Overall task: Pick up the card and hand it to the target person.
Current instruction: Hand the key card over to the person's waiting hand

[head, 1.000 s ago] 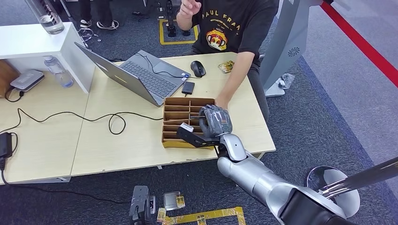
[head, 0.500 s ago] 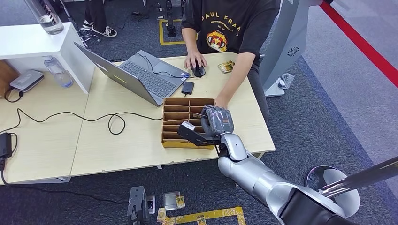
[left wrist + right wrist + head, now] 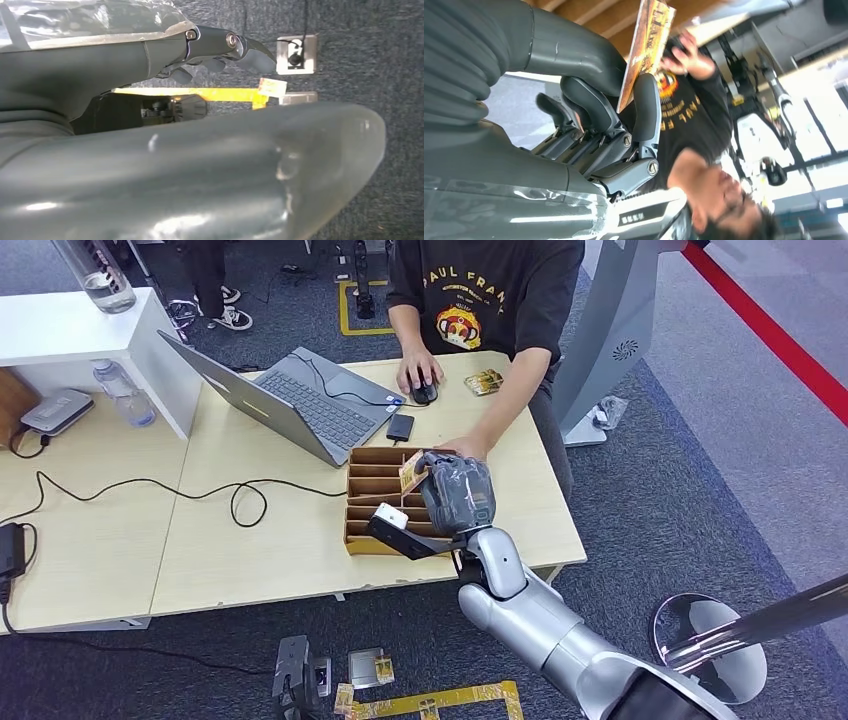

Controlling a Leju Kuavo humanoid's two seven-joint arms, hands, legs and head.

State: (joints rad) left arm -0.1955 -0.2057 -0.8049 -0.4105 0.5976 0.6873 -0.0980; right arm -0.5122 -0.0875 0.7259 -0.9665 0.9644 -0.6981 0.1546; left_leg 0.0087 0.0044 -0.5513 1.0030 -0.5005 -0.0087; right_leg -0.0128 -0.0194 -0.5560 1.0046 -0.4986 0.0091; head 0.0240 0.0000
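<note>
Right hand (image 3: 455,495) is pinching the card (image 3: 645,47) between thumb and a finger, holding it above the divided box (image 3: 372,475) on the desk (image 3: 270,550). Pick-up looks done; handover is remaining. The person's hand (image 3: 462,448) is waiting just beside. Left hand (image 3: 220,55) is hanging with fingers curled, holding nothing.

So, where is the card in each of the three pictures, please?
Head view: the card stands up from the right hand, over the brown box on the table.
Left wrist view: the card is not in this picture.
Right wrist view: the card is pinched between the thumb and a dark finger, near the top middle.
Shared landmark: the person's black printed shirt, behind the card.
</note>
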